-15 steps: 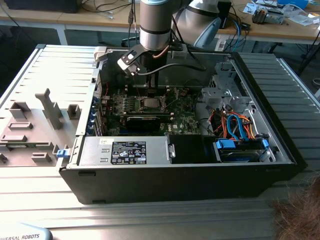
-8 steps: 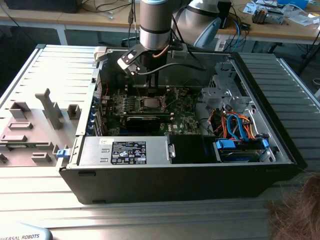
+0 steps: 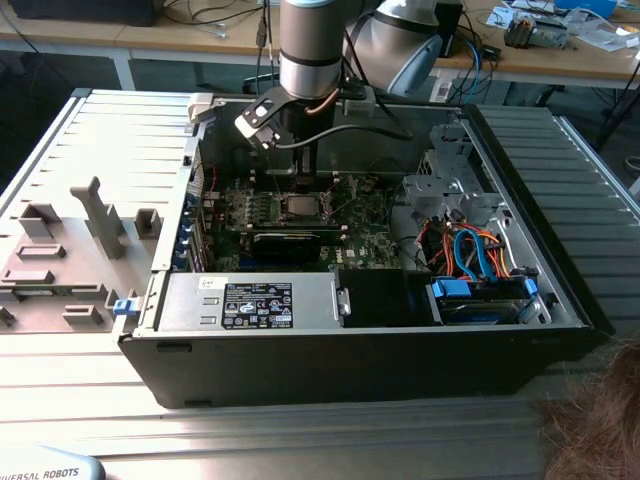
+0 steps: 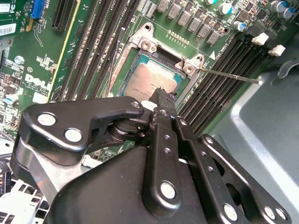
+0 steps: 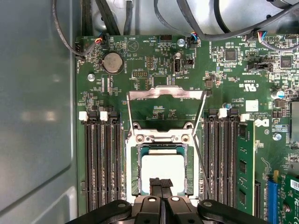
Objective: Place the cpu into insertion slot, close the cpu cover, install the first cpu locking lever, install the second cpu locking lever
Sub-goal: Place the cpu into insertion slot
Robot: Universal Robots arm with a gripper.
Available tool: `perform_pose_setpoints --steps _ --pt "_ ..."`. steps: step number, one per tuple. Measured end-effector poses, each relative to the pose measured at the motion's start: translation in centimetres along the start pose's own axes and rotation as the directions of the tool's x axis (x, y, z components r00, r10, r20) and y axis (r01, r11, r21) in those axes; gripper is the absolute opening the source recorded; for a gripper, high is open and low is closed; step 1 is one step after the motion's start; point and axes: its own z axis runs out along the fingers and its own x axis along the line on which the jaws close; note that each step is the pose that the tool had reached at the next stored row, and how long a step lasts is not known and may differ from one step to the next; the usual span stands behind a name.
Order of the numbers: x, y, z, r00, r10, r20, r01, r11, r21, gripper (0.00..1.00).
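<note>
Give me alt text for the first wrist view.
The shut gripper is at the edge of the cpu, which is seated in its socket. The cpu cover stands open beyond it, and memory slots flank the socket.

We found the gripper [image 5: 161, 183] cut off by the picture's edge in the first wrist view, its closed fingertips covering one edge of the cpu [image 5: 163, 164]. In the second wrist view its black linkage hid part of the socket frame [image 4: 140, 42]. We could not tell whether the fingertips touched the chip. In the exterior view the arm [image 3: 310, 50] ran off the top edge, and a person's hair [image 3: 600, 425] was cropped at the corner.
</note>
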Motion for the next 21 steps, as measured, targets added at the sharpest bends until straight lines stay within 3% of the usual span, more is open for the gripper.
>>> perform_pose_setpoints --steps 21 --pt "0.00 0.00 -1.15 1.0000 0.000 0.0000 0.000 1.0000 0.0000 0.11"
